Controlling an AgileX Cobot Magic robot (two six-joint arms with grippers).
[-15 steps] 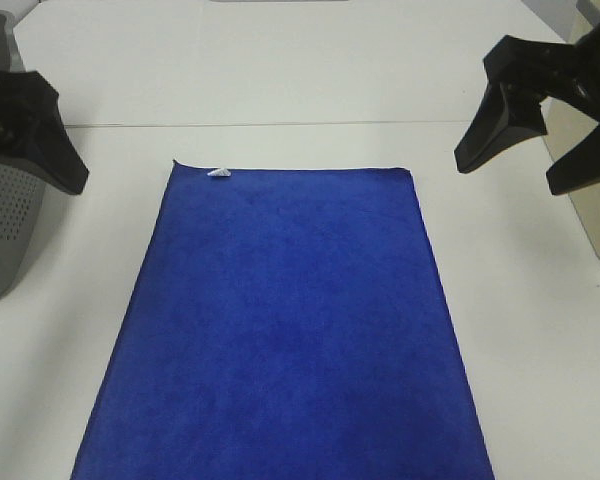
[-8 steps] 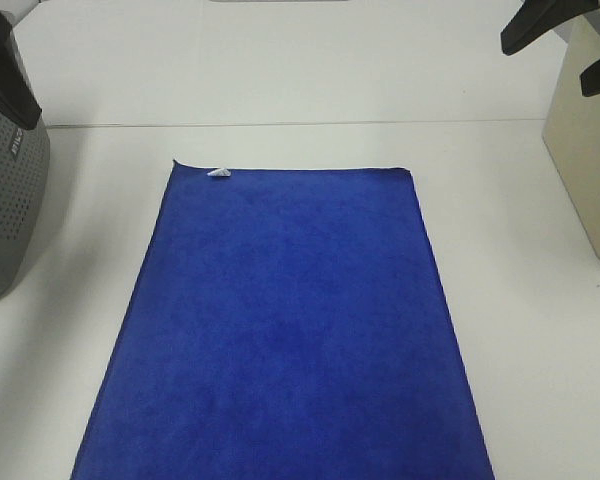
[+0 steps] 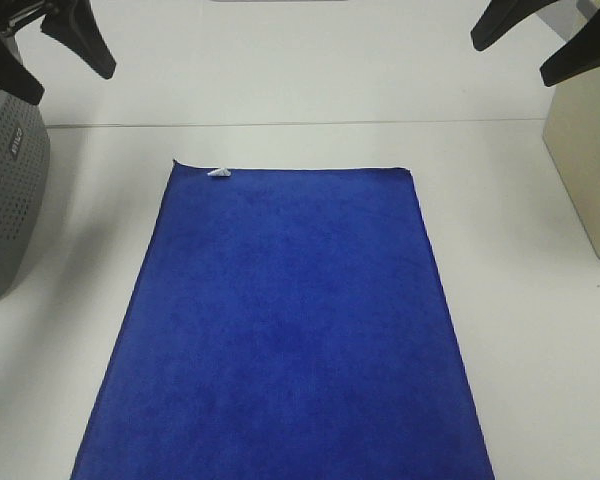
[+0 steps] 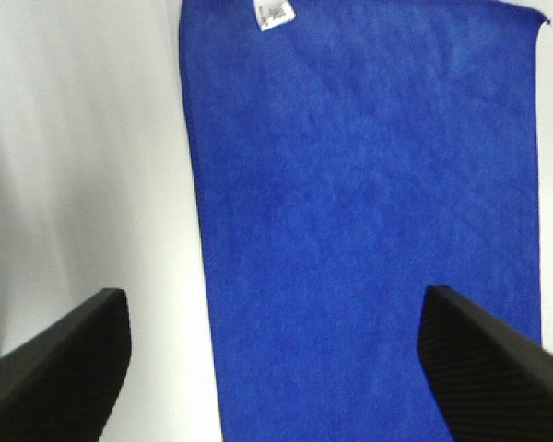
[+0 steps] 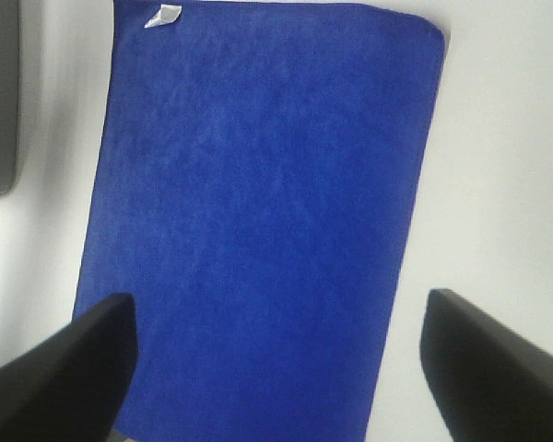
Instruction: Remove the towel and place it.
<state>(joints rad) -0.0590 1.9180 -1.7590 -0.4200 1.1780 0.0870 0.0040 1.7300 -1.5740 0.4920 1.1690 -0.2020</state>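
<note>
Towel (image 3: 285,330) lies flat, left pincer (image 3: 58,62) and right pincer (image 3: 515,58) spread; only high view shows beige bin (image 3: 590,170)

Left gripper (image 3: 72,85), at eleven o'clock of the high view: two matt black fingers (image 3: 80,45), each a long wedge, broad at the root and tapering to a blunt, squared tip, edges hard and straight. Right gripper (image 3: 510,63), at one o'clock: the same pattern, matt black throughout. Up close from the wrist cameras, the flat finger surfaces showed a fine diagonal ribbed grain.
</note>
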